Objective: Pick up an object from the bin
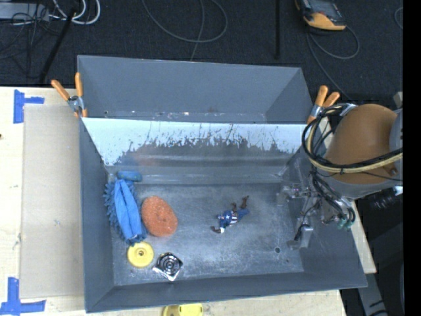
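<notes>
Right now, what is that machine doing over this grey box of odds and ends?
A robot arm reaches in from the right; its gripper is low at the right end of the grey bin, above bare floor. Nearest it lies a small blue toy figure, mid-bin. At the left lie a blue fluffy duster, an orange round sponge, a yellow disc and a small silver piece. Nothing is picked up yet.

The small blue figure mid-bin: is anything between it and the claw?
Nothing visible: only bare grey bin floor separates the claw from the small blue toy figure; the orange oval sponge lies beyond it, leftward.
</notes>
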{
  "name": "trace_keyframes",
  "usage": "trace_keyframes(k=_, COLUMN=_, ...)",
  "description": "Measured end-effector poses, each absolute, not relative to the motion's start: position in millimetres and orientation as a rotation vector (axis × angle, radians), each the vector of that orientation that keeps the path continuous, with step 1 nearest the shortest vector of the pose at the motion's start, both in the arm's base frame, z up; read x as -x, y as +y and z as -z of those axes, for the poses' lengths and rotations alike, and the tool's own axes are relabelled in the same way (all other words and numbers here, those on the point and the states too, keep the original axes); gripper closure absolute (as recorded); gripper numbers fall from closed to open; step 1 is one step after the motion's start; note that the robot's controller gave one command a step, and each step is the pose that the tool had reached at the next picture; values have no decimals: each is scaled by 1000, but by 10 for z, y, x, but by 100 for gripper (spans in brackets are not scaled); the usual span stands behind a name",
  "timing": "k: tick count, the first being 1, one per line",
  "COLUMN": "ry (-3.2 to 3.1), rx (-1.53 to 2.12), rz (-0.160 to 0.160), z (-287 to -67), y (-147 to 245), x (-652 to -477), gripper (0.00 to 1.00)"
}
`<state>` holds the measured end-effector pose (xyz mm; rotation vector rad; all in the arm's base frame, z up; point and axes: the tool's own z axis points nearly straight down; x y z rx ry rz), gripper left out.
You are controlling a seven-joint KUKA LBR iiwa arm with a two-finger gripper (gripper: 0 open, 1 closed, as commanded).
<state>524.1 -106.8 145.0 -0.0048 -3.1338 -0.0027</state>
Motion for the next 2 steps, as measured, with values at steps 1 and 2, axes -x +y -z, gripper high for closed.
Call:
trace_keyframes(k=1, ry=-3140, rx=0, rz=1, z=-1493, y=-1064, x=-5254, gripper=0)
trace_keyframes(k=2, ry=-3145, rx=11, rz=-1, z=-1183, y=-543, x=-5527, gripper=0)
